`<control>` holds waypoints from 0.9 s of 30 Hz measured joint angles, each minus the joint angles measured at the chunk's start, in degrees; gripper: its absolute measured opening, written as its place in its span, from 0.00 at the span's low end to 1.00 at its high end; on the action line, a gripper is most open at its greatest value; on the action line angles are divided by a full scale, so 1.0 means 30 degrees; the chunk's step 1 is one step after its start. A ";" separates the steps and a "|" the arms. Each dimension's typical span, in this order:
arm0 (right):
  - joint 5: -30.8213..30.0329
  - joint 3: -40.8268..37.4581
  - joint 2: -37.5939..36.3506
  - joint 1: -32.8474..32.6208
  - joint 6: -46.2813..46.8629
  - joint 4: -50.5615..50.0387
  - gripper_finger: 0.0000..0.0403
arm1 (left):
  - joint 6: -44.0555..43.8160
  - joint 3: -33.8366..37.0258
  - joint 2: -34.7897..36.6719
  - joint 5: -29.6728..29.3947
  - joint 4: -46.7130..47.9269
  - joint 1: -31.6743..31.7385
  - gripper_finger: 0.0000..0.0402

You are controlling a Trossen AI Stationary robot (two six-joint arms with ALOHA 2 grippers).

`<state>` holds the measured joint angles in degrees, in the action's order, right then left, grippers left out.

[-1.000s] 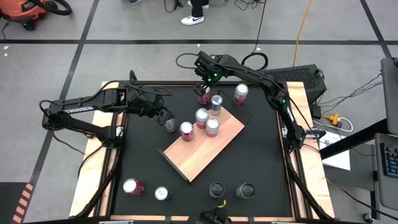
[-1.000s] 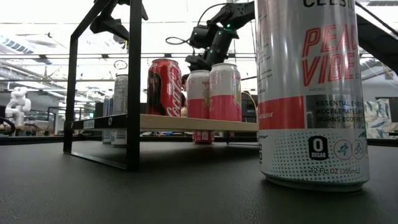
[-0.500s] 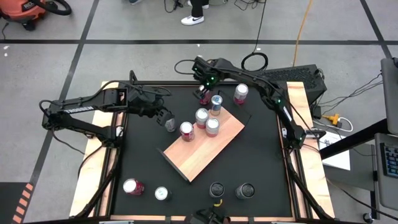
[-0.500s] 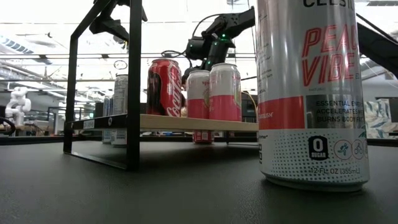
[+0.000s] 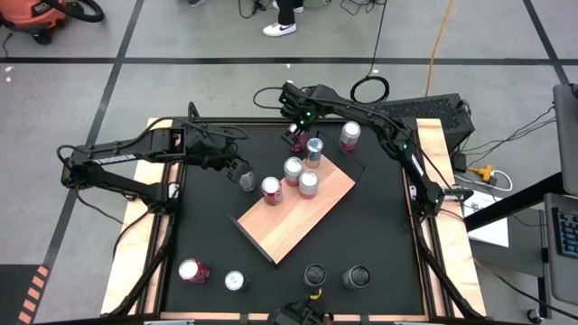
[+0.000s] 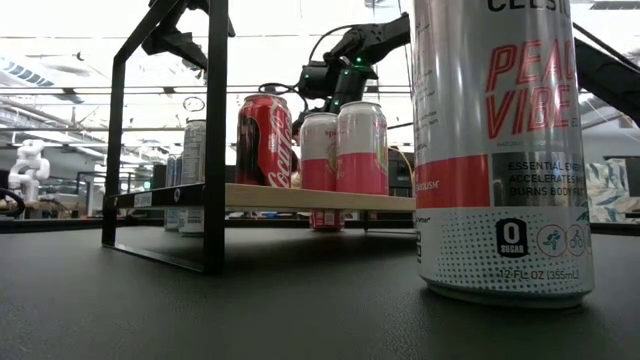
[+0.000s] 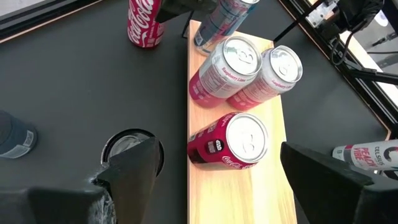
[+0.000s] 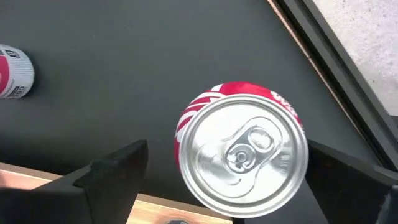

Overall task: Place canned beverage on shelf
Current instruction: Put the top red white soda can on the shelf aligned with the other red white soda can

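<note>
The shelf [image 5: 298, 221], a light wooden board on a black frame, stands mid-table with several cans upright on it, among them a red cola can [image 7: 233, 144] and two pink ones [image 7: 249, 68]. Another red cola can [image 8: 242, 152] stands on the black tabletop just off the shelf's far corner. My right gripper [image 5: 295, 135] hovers open over it, one finger [image 8: 115, 168] on each side of its silver top, apart from it. My left gripper [image 5: 242, 173] waits open above the table at the shelf's left side, by a can [image 7: 127, 144] on the tabletop.
One can [image 5: 349, 135] stands on the table at the far right. Two cans [image 5: 192, 271] stand at the near left and two dark-topped ones [image 5: 314, 274] at the near edge. A tall silver can [image 6: 500, 150] looms close in the low view.
My right gripper has sunk toward the red cola can off the shelf's far corner and rolled a little, then held still. It stays open. The cans and the shelf have not moved.
</note>
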<state>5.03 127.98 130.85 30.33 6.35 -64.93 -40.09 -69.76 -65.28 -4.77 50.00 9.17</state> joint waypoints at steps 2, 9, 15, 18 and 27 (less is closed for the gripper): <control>0.0256 0.0000 0.0000 0.0005 -0.0002 0.0000 0.94 | -0.0002 0.0000 0.0000 -0.0031 0.0002 0.0000 0.84; 0.0277 0.0007 -0.0020 0.0015 0.0044 -0.0035 0.74 | -0.0007 0.0000 0.0000 -0.0131 0.0001 0.0000 0.84; 0.0332 0.0036 -0.0036 -0.0007 0.0116 -0.0117 0.64 | -0.0031 0.0000 0.0000 -0.0147 0.0000 0.0000 0.84; 0.0347 0.0036 -0.0044 -0.0007 0.0137 -0.0124 0.63 | -0.0031 0.0000 0.0000 -0.0155 -0.0002 0.0000 0.84; 0.0412 0.0011 -0.0213 -0.0015 0.0137 -0.0187 0.63 | -0.0023 -0.0007 0.0000 -0.0380 -0.0001 0.0000 0.84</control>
<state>6.26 128.02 130.21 30.28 6.76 -65.49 -40.16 -69.78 -65.28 -5.91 50.00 9.17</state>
